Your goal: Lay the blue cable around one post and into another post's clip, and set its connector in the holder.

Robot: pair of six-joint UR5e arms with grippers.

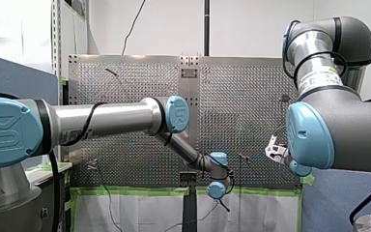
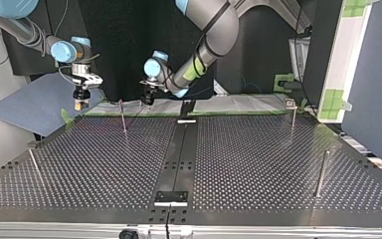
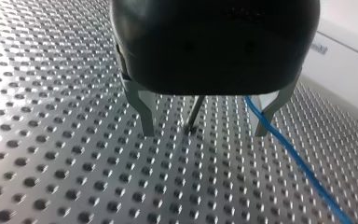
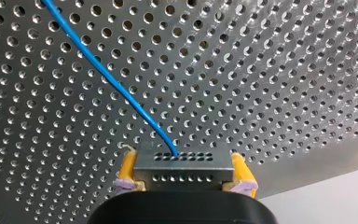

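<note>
In the right wrist view my right gripper [image 4: 183, 176] is shut, its yellow pads [image 4: 127, 170] clamping a grey connector block [image 4: 182, 162]. The blue cable [image 4: 107, 77] leaves the block and runs off ahead over the perforated table. In the top view that gripper [image 2: 81, 103] hangs above the table's far left edge. My left gripper [image 3: 206, 133] is open, low over the table, with a thin post [image 3: 194, 116] between its metal fingers [image 3: 145, 114]. The blue cable [image 3: 298, 161] passes just inside one finger. In the top view it [image 2: 148, 98] sits at the far edge near the middle.
Slim posts stand on the table: one at the far left-centre [image 2: 123, 118], one at the near left [image 2: 34, 164], one at the far right with a clip on top [image 2: 292, 115], one at the near right [image 2: 321, 173]. Black plates [image 2: 171, 196] lie on the centre strip.
</note>
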